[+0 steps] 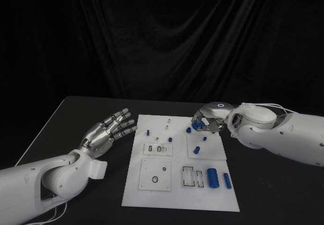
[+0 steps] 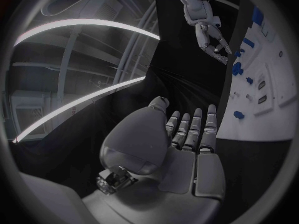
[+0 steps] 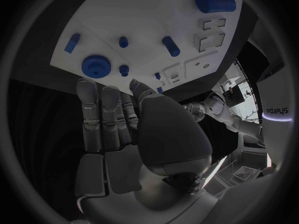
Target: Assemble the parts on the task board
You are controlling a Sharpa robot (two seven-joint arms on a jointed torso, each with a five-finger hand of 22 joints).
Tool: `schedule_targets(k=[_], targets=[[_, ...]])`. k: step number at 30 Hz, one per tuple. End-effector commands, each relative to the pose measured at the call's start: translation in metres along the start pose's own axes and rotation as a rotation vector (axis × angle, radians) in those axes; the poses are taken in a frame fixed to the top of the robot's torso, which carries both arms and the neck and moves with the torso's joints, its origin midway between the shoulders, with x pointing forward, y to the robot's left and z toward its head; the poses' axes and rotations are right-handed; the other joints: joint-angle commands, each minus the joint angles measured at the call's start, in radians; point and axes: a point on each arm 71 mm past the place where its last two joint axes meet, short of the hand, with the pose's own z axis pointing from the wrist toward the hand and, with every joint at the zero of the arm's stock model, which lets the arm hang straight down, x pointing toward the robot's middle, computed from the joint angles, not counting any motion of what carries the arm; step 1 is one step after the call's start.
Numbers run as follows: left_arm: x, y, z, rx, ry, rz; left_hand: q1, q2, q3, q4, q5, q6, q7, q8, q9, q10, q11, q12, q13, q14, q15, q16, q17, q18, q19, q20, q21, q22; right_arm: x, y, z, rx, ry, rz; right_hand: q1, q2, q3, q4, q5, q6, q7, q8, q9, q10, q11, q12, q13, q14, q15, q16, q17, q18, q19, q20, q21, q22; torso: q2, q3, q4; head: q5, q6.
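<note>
The right hand (image 1: 210, 120) hovers over the task board's (image 1: 179, 199) far edge, fingers partly curled and holding nothing; a round blue part (image 1: 196, 125) sits just beneath its fingertips, perhaps touching. The left hand (image 1: 108, 131) lies spread, palm up, beside the board.

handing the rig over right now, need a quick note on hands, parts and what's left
Left hand: open, palm up, fingers spread, beside the task board's left edge, holding nothing.
Right hand: over the board's far right corner, fingers right by the blue gear; whether it actually grips the gear cannot be told.
Parts: large blue cylinder and a slimmer one lie loose at the near right; small blue pegs sit mid board.
Done: cannot tell which pieces are seated.
Left: loose cylinders still to place, slots near them open.
</note>
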Motion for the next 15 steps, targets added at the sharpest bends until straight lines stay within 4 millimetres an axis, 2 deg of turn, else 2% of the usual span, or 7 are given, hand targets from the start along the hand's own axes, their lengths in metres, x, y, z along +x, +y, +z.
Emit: schedule_targets(k=[1,7,10,12,13,15], targets=[[0.003,-0.015,-0.001,0.197,0.022,-0.013,0.012,0.002,0.007,0.001,0.006,-0.005,0.005,-0.005,-0.002,-0.008,0.002,-0.006,-0.001,-0.008,0.003,-0.006,-0.002,-0.002,-0.006,0.002,0.000,-0.001,0.000,0.002,0.000,-0.016,-0.047,-0.019,-0.002,-0.010,0.001,0.006,-0.009,-0.007,0.003,-0.010,0.000,0.007,-0.001,-0.008,0.001,0.011,-0.001,0.004,0.003,-0.007,0.006,0.003,0.005,0.005,0.005,0.0015,0.0010,-0.004,-0.001],[0.003,-0.015,0.000,0.197,0.025,-0.015,0.013,0.002,0.009,0.000,0.007,-0.006,0.005,-0.005,-0.002,-0.008,0.003,-0.006,-0.001,-0.010,0.003,-0.007,-0.002,-0.003,-0.007,0.003,0.000,-0.002,0.005,0.003,0.002,-0.025,-0.063,-0.043,-0.006,-0.014,-0.001,0.009,-0.019,-0.007,0.005,-0.012,0.001,0.016,-0.002,-0.008,0.003,0.024,0.000,0.019,0.029,-0.011,0.017,0.004,0.021,0.030,0.003,0.0037,-0.0009,-0.007,0.000],[0.003,-0.015,0.000,0.196,0.027,-0.017,0.013,0.002,0.010,-0.001,0.007,-0.006,0.005,-0.006,-0.002,-0.009,0.004,-0.006,-0.001,-0.011,0.003,-0.009,-0.003,-0.003,-0.008,0.003,0.000,-0.002,0.009,0.004,0.004,-0.027,-0.066,-0.056,-0.007,-0.015,-0.001,0.009,-0.021,-0.006,0.003,-0.012,0.001,0.017,-0.002,-0.008,0.003,0.027,-0.002,0.022,0.034,-0.011,0.020,0.003,0.025,0.036,0.001,0.0011,-0.0013,-0.007,0.000],[0.003,-0.015,0.000,0.195,0.027,-0.017,0.013,0.002,0.010,-0.001,0.007,-0.006,0.005,-0.006,-0.002,-0.009,0.004,-0.006,-0.001,-0.011,0.003,-0.009,-0.003,-0.003,-0.008,0.003,0.000,-0.002,0.012,0.004,0.006,-0.029,-0.066,-0.060,-0.007,-0.015,-0.001,0.009,-0.021,-0.006,0.003,-0.012,0.001,0.017,-0.002,-0.008,0.003,0.027,-0.002,0.022,0.035,-0.011,0.020,0.003,0.024,0.035,-0.001,0.0020,-0.0007,-0.009,-0.004],[0.002,-0.015,-0.001,0.195,0.026,-0.016,0.014,0.003,0.012,-0.001,0.007,-0.005,0.005,-0.006,-0.002,-0.009,0.005,-0.006,-0.001,-0.012,0.004,-0.009,-0.003,-0.003,-0.008,0.003,0.000,-0.002,0.013,0.005,0.007,-0.030,-0.067,-0.062,-0.006,-0.014,0.000,0.008,-0.018,-0.010,0.003,-0.015,0.001,0.019,-0.003,-0.010,0.003,0.029,-0.001,0.024,0.036,-0.011,0.021,0.003,0.026,0.037,-0.003,0.0017,0.0011,-0.012,-0.007],[0.002,-0.016,-0.003,0.193,0.025,-0.015,0.014,0.003,0.013,-0.002,0.007,-0.005,0.006,-0.006,-0.002,-0.010,0.006,-0.006,-0.001,-0.013,0.005,-0.010,-0.004,-0.003,-0.009,0.004,0.000,-0.002,0.015,0.005,0.009,-0.032,-0.071,-0.064,-0.001,-0.015,0.005,0.005,-0.002,-0.024,0.002,-0.025,-0.001,0.020,-0.003,-0.017,0.002,0.037,-0.001,0.025,0.037,-0.009,0.023,0.003,0.027,0.036,-0.003,0.0006,0.0012,-0.012,-0.006]])
